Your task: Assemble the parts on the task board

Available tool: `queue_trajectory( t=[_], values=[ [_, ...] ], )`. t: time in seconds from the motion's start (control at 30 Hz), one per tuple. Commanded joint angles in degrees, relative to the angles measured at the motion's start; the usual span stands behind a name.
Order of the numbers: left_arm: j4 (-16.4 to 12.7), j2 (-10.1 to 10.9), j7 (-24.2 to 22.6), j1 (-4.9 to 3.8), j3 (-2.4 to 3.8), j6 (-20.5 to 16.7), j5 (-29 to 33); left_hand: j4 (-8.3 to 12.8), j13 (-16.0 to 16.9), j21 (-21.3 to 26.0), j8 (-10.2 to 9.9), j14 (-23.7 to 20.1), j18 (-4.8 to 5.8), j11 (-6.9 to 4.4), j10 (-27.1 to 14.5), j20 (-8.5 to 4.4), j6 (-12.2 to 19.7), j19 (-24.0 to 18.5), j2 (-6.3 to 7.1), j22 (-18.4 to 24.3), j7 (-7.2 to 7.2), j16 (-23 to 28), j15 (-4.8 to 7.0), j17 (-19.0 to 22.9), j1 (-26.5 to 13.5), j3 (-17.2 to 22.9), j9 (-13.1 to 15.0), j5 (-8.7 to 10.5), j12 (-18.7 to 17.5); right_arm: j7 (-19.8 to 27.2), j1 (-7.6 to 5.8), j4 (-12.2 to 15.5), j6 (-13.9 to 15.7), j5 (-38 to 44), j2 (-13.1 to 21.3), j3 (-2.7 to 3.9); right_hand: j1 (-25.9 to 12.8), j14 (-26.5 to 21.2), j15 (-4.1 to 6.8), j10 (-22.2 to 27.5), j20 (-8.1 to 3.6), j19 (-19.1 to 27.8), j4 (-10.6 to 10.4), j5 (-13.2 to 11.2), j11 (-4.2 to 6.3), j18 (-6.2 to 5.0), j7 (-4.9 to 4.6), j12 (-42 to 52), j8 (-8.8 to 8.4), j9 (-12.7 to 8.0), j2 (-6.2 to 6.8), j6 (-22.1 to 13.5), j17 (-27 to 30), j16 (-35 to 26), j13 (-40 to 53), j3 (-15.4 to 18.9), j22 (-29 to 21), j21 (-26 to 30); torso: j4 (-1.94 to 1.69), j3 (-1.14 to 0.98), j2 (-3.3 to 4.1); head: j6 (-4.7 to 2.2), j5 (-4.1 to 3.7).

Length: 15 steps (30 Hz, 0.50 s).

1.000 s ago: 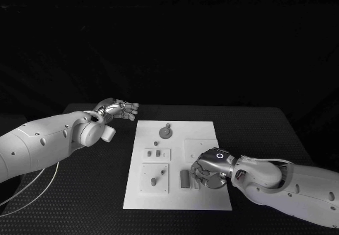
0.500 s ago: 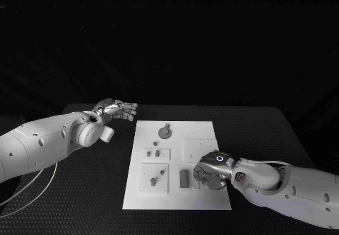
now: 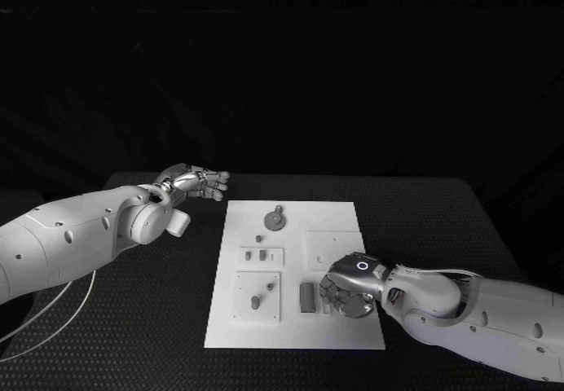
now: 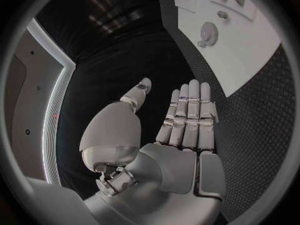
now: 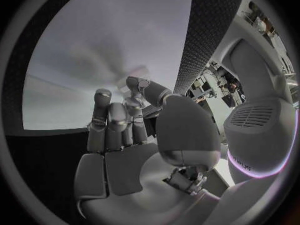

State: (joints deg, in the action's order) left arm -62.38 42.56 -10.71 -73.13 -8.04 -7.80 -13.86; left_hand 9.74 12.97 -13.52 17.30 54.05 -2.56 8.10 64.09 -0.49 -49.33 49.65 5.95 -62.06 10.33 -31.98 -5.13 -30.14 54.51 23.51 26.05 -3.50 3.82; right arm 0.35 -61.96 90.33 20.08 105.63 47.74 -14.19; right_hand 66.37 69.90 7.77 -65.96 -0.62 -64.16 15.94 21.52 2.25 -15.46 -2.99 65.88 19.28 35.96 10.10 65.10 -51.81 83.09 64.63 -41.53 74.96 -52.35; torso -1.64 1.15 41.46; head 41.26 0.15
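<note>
On the black counter [image 3: 141,326] the white task board [image 3: 341,224] lies in the middle with its grey parts [image 3: 274,220] on it, my right hand [image 3: 347,287] curled low over its near right corner, whether holding anything I cannot tell, my left hand [image 3: 197,181] empty, fingers straight, beyond its far left corner.

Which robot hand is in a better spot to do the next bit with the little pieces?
Probably the right hand: it is down over the task board, beside a long grey part. The left hand is held open off the board's far left corner.
</note>
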Motion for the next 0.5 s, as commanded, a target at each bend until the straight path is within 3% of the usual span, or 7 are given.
queue_trajectory(
  t=[0.03, 0.5],
  values=[
    [-0.1, 0.0, -0.3, -0.07, 0.02, 0.6, -0.1, 0.2, -0.1, 0.2, 0.2, 0.2, -0.28, -0.03, 0.0, -0.07, 0.6, 0.5, -0.53, -0.1, 0.0, 0.3, -0.01, -0.1, -0.1, -0.3, -0.1, 0.34, 0.2, -0.2, 0.04, 0.0, -0.7, 0.4, 0.0, 0.0, -0.5, -0.1, 0.34, 0.0, -0.12, 0.1, 0.0, 0.0, 0.43, 0.46, -0.42, 0.3, -0.28, -0.1, 0.08, 0.3, 0.1, 0.1, 0.1, -0.3, 1.0, -0.3, -0.02, 0.02, -0.02, 0.02, -0.03],
    [-0.1, -0.1, -0.4, -0.07, 0.02, 0.6, -0.1, 0.2, -0.1, 0.3, 0.2, 0.2, -0.28, -0.03, 0.0, -0.07, 0.5, 0.5, -0.54, -0.1, 0.0, 0.3, 0.0, -0.2, 0.0, -0.3, -0.1, 0.34, 0.2, -0.3, 0.03, -0.1, -0.5, 0.3, 0.1, 0.01, -0.6, -0.1, 0.33, 0.0, -0.12, 0.1, 0.0, 0.0, 0.41, 0.46, -0.43, 0.3, -0.33, -0.1, 0.14, 0.2, 0.1, 0.1, 0.0, -0.3, 1.0, -0.3, 0.05, -0.04, -0.01, -0.22, 0.05]
  ],
)
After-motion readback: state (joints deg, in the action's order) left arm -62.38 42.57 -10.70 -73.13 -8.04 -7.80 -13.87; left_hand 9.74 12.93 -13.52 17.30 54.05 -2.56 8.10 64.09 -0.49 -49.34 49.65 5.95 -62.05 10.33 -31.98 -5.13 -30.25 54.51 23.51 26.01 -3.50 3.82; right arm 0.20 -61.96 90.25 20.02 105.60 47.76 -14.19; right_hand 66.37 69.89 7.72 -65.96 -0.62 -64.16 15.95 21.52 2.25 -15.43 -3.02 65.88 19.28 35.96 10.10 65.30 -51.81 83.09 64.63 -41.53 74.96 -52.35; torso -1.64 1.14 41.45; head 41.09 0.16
